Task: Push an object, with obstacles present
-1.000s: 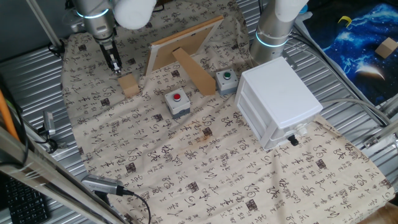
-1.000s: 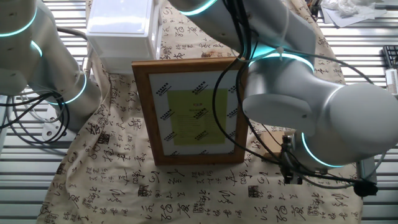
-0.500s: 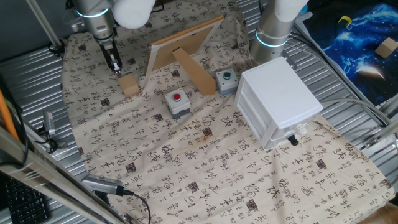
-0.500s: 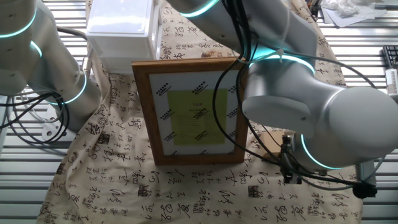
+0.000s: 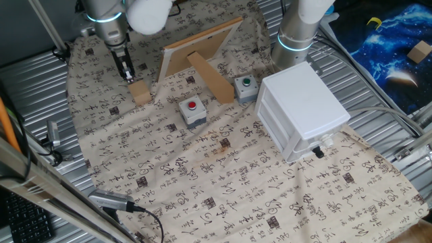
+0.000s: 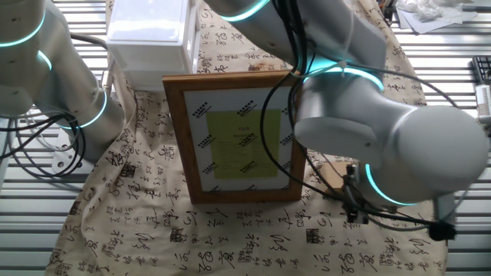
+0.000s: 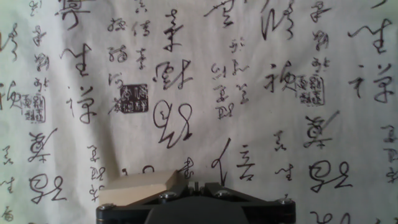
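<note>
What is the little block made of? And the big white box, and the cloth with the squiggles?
The block looks like bare, pale wood: tan and matte. The white box seems to be smooth plastic, with a faint sheen and moulded drawer lines. The cloth looks like woven fabric, creased and printed with black characters.

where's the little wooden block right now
In one fixed view the wooden block sits far left on the cloth, just below the claw, left of the frame.

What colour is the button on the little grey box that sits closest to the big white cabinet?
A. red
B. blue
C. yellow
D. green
D: the small grey box with the green button sits right beside the large white drawer cabinet, while the small grey box with the red button is farther away.
</note>
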### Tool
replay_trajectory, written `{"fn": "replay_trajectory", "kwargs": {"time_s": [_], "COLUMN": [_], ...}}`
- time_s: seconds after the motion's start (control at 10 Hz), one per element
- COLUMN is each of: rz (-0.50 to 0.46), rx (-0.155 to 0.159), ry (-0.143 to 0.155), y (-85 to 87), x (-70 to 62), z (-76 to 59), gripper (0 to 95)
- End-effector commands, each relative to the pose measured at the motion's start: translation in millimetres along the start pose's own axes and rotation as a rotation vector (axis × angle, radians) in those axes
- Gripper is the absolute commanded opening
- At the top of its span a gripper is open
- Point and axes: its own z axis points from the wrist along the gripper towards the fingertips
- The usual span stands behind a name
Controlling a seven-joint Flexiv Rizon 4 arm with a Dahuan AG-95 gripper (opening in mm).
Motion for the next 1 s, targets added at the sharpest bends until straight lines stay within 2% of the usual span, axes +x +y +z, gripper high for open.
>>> {"fn": "replay_trajectory", "kwargs": {"time_s": [0.1, 1.0], "rz": [0.000, -0.024], "rx": [-0.003, -0.003], "ry": [-0.002, -0.012], "y": [0.8, 19.1], "x": [0.4, 10.5], "z": [-1.5, 4.1], "gripper": [0.0, 0.0]}}
